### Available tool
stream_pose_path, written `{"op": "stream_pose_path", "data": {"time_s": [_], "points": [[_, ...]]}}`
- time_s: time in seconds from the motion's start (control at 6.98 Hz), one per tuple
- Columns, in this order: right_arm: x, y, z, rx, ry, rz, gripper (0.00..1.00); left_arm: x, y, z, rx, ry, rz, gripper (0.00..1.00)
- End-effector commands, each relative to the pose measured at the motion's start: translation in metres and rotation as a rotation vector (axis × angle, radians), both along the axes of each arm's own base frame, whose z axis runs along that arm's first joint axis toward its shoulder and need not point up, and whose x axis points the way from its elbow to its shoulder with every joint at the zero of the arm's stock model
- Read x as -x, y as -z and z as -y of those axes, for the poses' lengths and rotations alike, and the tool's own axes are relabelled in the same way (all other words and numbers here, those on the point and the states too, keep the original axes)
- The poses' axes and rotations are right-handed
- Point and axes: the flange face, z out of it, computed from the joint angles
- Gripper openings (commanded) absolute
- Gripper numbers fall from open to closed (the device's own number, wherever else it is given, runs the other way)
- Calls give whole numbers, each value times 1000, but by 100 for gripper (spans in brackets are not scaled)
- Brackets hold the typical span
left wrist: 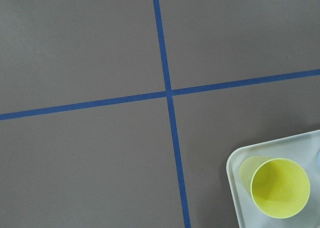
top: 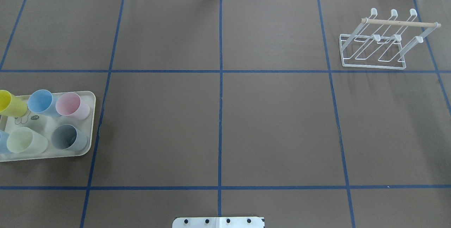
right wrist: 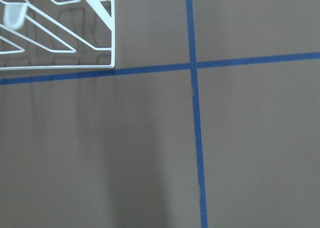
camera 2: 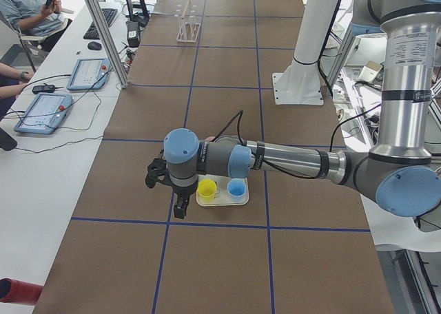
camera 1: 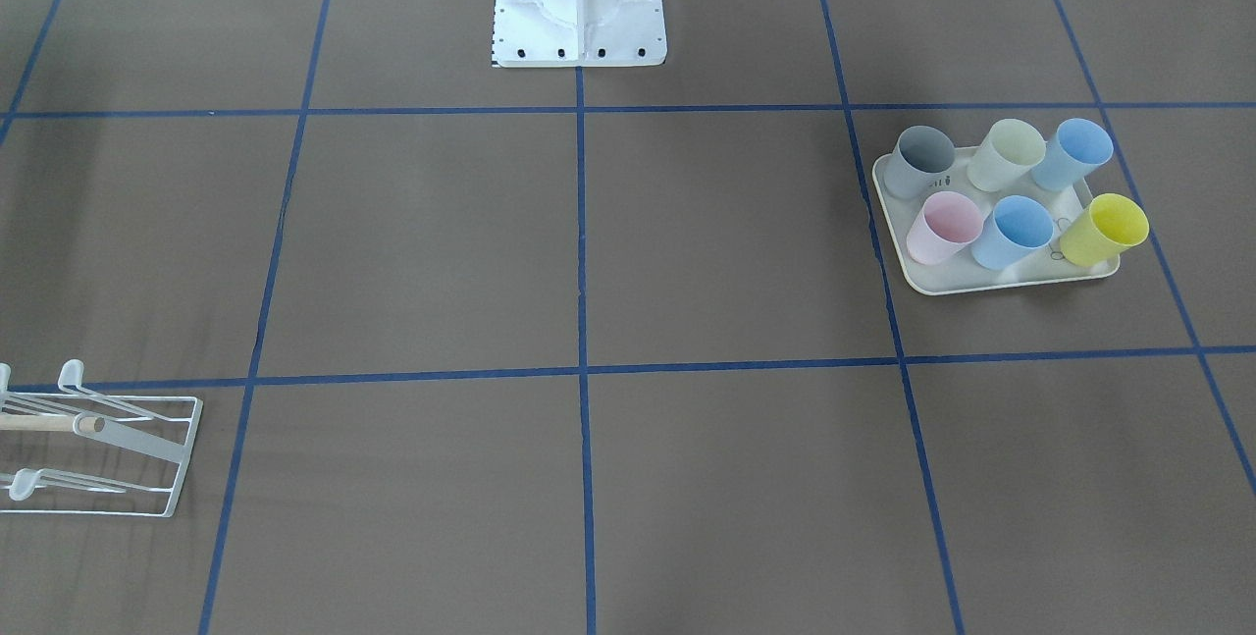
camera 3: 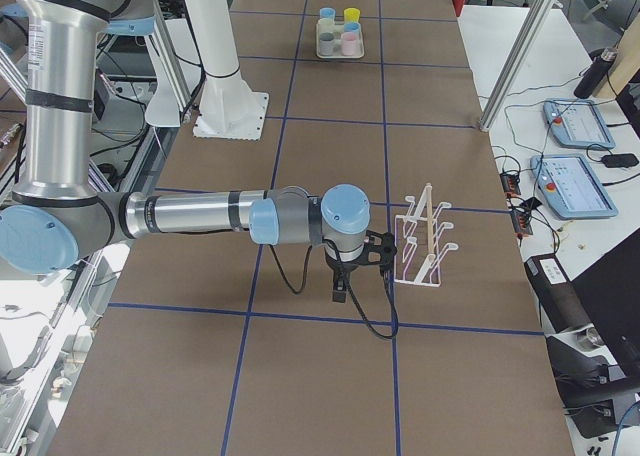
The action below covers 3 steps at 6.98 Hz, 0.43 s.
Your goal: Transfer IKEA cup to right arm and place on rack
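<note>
While the left gripper [camera 2: 180, 207] hovers just beside the yellow cup [left wrist: 280, 188] on its tray [left wrist: 235, 198], the rack [camera 3: 428, 224] stands near the right gripper [camera 3: 340, 288]; both grippers are wide open.

Matt brown paper-like table cover [top: 275, 122], blue tape lines [top: 220, 125], white coated wire rack [top: 376, 37], pale wooden dowel [top: 398, 22], matt plastic cups [camera 1: 1018, 228], smooth cream tray [camera 1: 981, 284].

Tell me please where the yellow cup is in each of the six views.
Front-facing: yellow cup at right, on the tray's lower right corner.
Overhead: yellow cup at the left edge.
Exterior left: yellow cup near the centre.
Exterior right: yellow cup at the top.
Left wrist: yellow cup in the bottom right corner.
Right wrist: not in it.
Shared landmark: the cream tray beneath it.
</note>
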Motion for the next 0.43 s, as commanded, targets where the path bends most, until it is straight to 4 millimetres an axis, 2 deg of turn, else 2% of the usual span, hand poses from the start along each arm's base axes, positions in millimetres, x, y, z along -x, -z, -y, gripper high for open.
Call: {"op": "stream_pose_path", "data": {"time_s": [0.0, 0.14, 0.29], "points": [[9, 31, 35, -63, 17, 2, 100, -2, 18, 15, -58, -3, -1, 100], [32, 38, 41, -70, 60, 10, 100, -3, 20, 21, -64, -6, -2, 100], [42, 49, 44, -93, 78, 38, 100, -25, 19, 22, -60, -48, -3, 100]]}}
